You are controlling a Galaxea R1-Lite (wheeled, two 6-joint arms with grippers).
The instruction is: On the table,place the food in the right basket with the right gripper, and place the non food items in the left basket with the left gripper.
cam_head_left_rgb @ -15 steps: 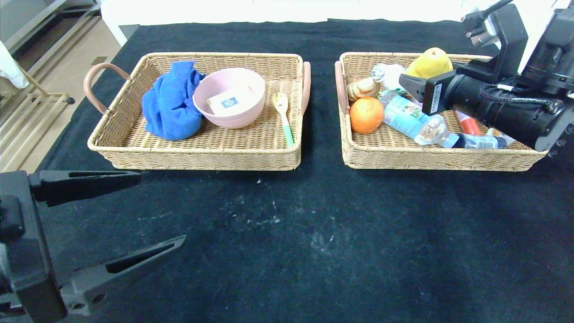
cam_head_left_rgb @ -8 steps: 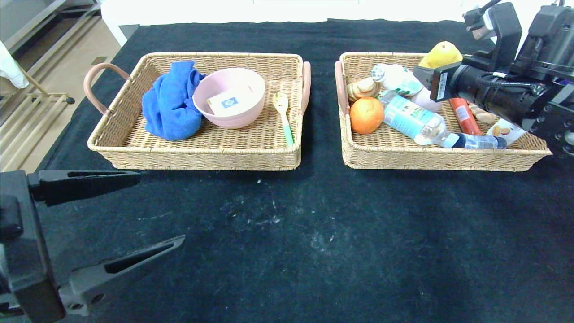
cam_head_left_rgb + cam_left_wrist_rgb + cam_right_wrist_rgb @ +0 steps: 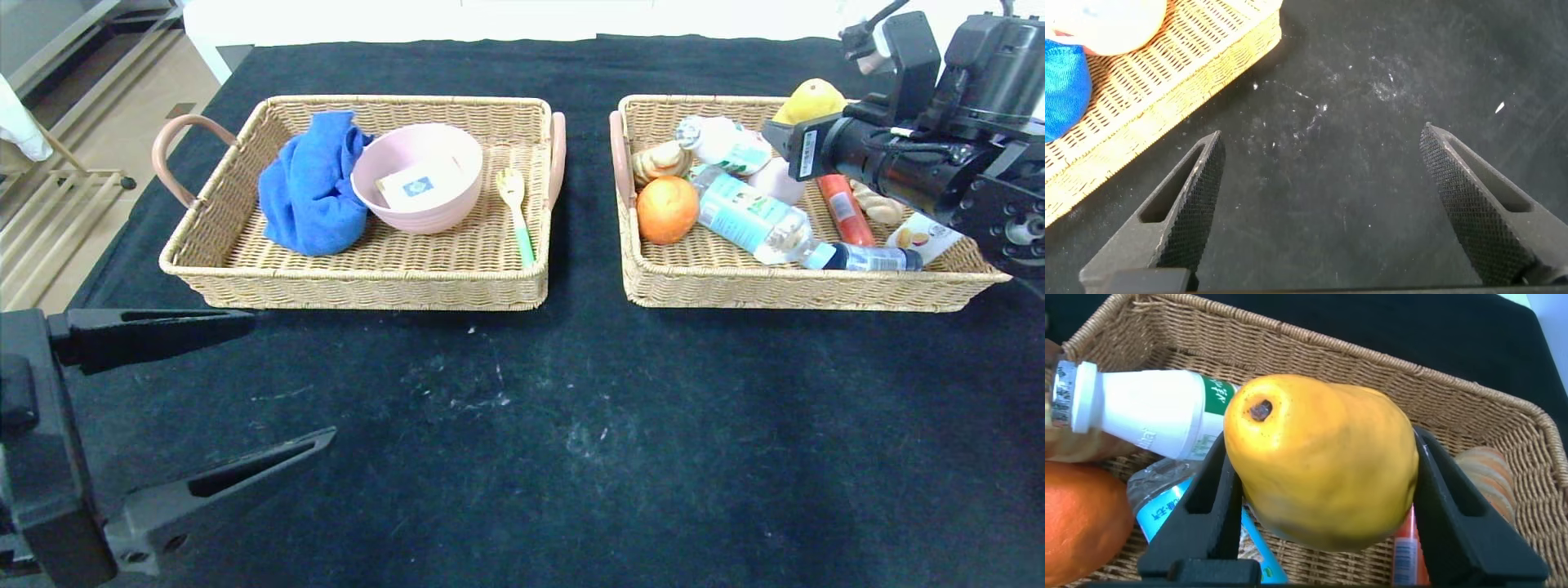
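Rightward and a little back is where the right arm has drifted over the last second, uncovering more of the right basket's contents. On the left, the left end effector (image 3: 245,392) hangs parked low over the tabletop (image 3: 571,425), its fingers spread wide and empty. The left basket (image 3: 367,278) already holds a blue cloth (image 3: 310,184), a pink bowl (image 3: 418,175) and a fork (image 3: 516,214). The right basket (image 3: 784,290) holds an orange (image 3: 667,210), bottles and snacks. Above it, the right end effector (image 3: 1319,539) grips the yellow pear (image 3: 1323,457) between its fingers. With nothing loose left on the cloth, releasing the pear looks like the last step.
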